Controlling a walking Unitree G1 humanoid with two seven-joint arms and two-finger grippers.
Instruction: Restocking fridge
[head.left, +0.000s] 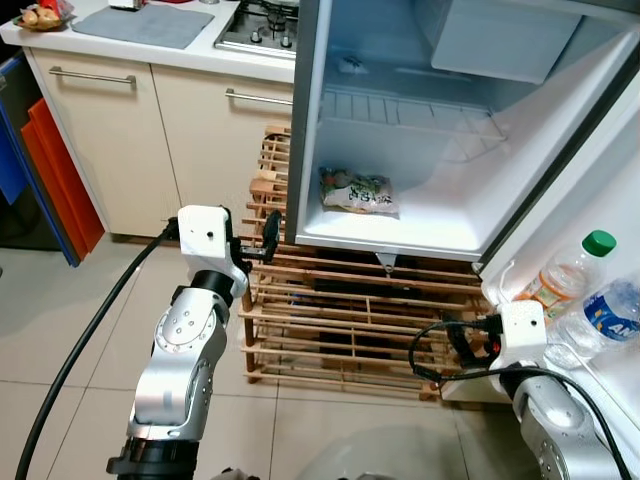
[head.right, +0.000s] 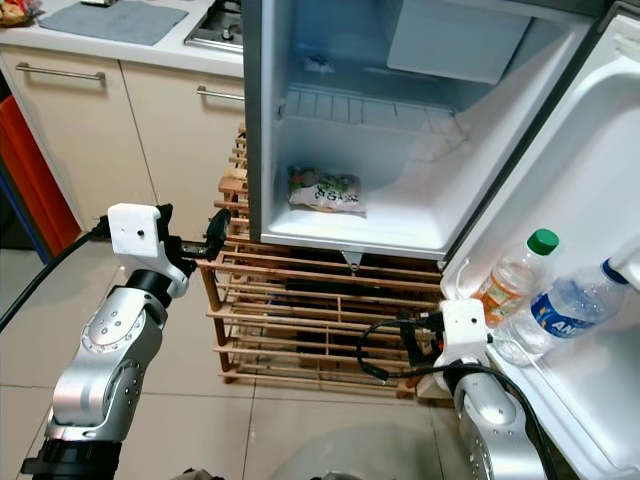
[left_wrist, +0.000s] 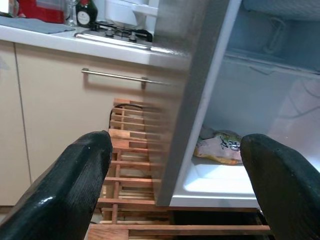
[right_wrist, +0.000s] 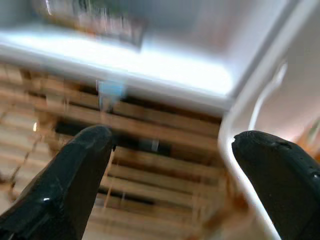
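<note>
Head stereo pair: aimed forward and down at the open fridge (head.left: 440, 130) from above, the wooden rack (head.left: 330, 320) beneath it shared by both eyes. Left wrist view: directed along its fingers (left_wrist: 75, 185), close to the fridge's side wall. Right wrist view: blurred, held near the fridge's lower edge (right_wrist: 150, 75).

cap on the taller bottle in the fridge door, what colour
Green: the cap on the taller bottle, clearest in the right eye view.

wooden slat rack (head.left: 340, 320) under fridge; gas hob (head.left: 262, 25) on counter; grey mat (head.left: 145, 24) beside it.
</note>
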